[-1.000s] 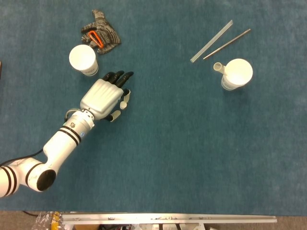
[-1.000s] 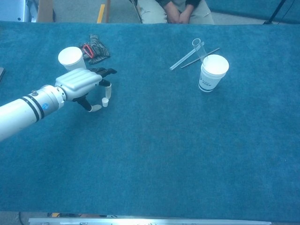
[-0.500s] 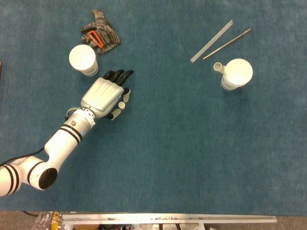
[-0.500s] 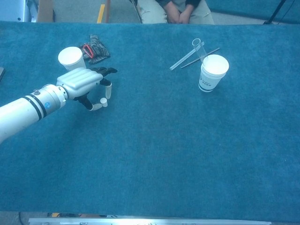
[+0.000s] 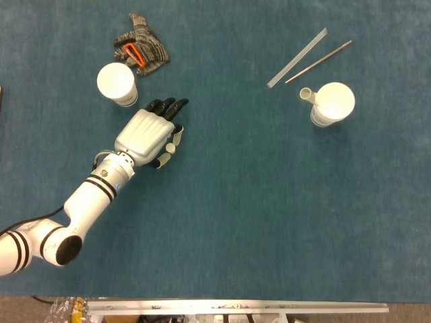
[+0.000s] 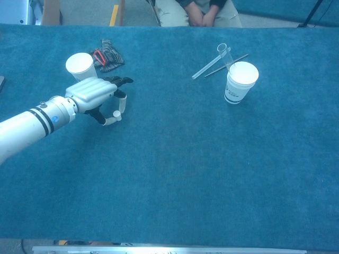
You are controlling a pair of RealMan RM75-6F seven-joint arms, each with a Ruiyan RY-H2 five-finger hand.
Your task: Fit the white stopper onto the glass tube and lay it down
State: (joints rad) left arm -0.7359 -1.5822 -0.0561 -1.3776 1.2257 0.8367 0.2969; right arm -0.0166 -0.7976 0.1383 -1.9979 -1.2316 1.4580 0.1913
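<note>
Chest view shows the small white cylindrical stopper (image 6: 116, 114) on the blue tabletop (image 6: 175, 169), between the left hand (image 6: 95, 95)'s narrowed fingers (image 6: 123, 80) and thumb; whether it is pinched is unclear.

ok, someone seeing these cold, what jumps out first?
The white left hand and its arm, reaching in from the lower left, dark fingers spread over the blue table with a small white stopper at the thumb. Then two white paper cups: one beside that hand, one at far right with a glass tube leaning behind it.
</note>
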